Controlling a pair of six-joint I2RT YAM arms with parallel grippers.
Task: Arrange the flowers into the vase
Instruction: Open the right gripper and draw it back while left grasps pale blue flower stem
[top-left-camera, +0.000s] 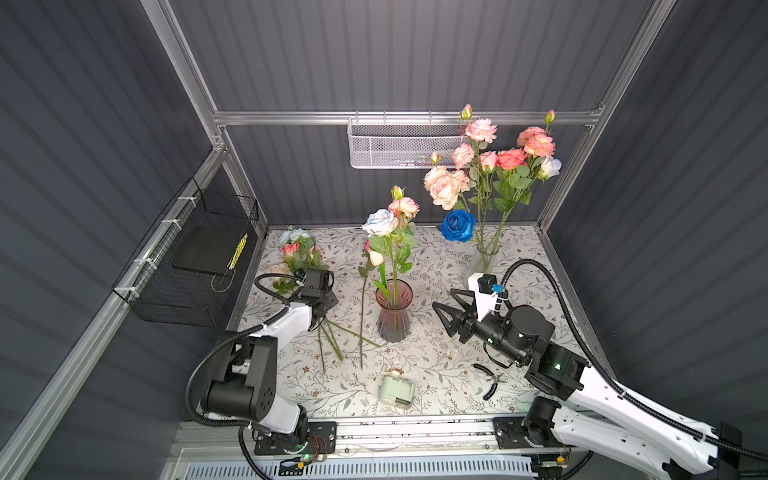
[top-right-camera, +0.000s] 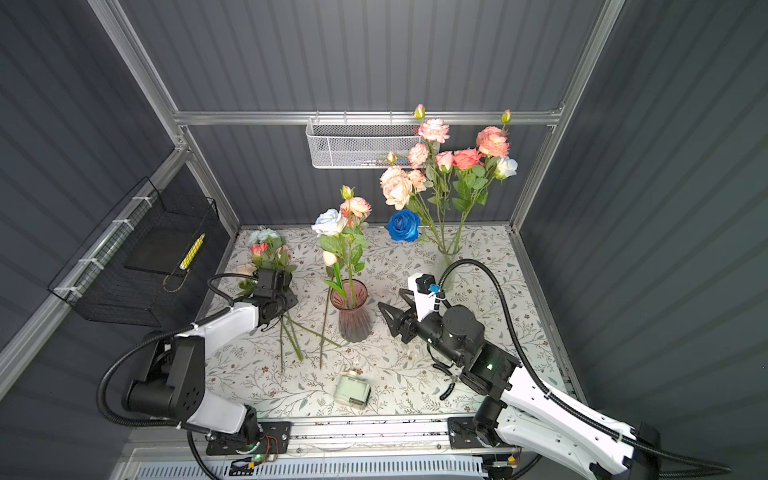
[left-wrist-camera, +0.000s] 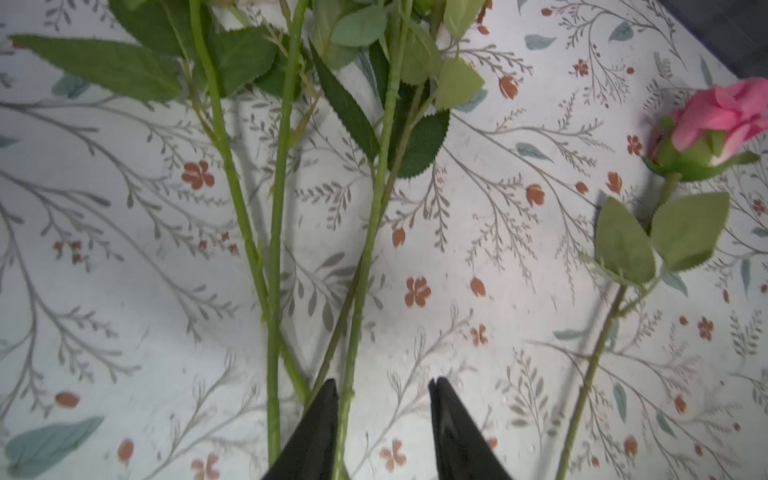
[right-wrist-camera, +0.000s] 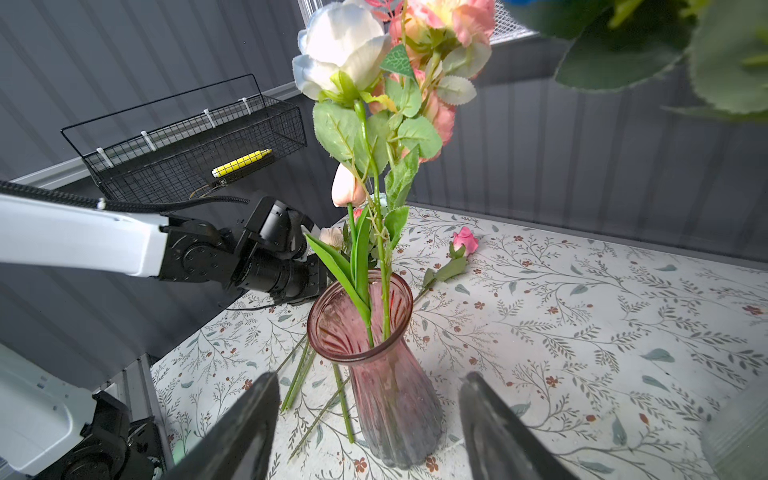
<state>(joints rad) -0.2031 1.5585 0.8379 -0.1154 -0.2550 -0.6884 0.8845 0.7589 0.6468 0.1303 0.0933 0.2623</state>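
Broadly, my bench (top-left-camera: 440, 353) is the biggest thing, a flat rectangle under a pale cloth printed with grey sprigs and small rust blossoms. At its back right stands a tall bouquet (top-left-camera: 494, 166) of pink, peach and cream fabric blooms, with a deep blue rose (top-left-camera: 458, 225) low at its side. It sits in a clear glass vase (top-left-camera: 484, 259) whose lower part is hard to make out against the cloth.

A black wire basket (top-left-camera: 195, 257) hangs on the left wall and a white mesh basket (top-left-camera: 399, 145) on the back rail. I cannot tell what lies in the mesh one.

Near the bench's middle stands the pink vase (top-left-camera: 393, 316), ribbed glass with a narrow waist and flared rim. It holds a pale blue-white rose (top-left-camera: 380, 222) and a peach peony (top-left-camera: 404, 206) upright on green stems.

The loose flowers (top-left-camera: 297, 253) lie flat to its left, heads toward the back wall, stems fanned and crossing toward the front. My left wrist covers their middle. A single pink rosebud (left-wrist-camera: 723, 120) lies apart from them.

My left pincer (left-wrist-camera: 380, 386) is low over those stems. Its black pointed fingers are apart, with one smooth green stem between them, close against one finger and not pinched. My right pincer (top-left-camera: 443, 299) hangs right of the pink vase, spread and empty, clear of the glass.

Black-handled pliers (top-left-camera: 492, 380) lie close by my right arm. A small pale green object (top-left-camera: 397, 390) near the front edge is too blurred to name.
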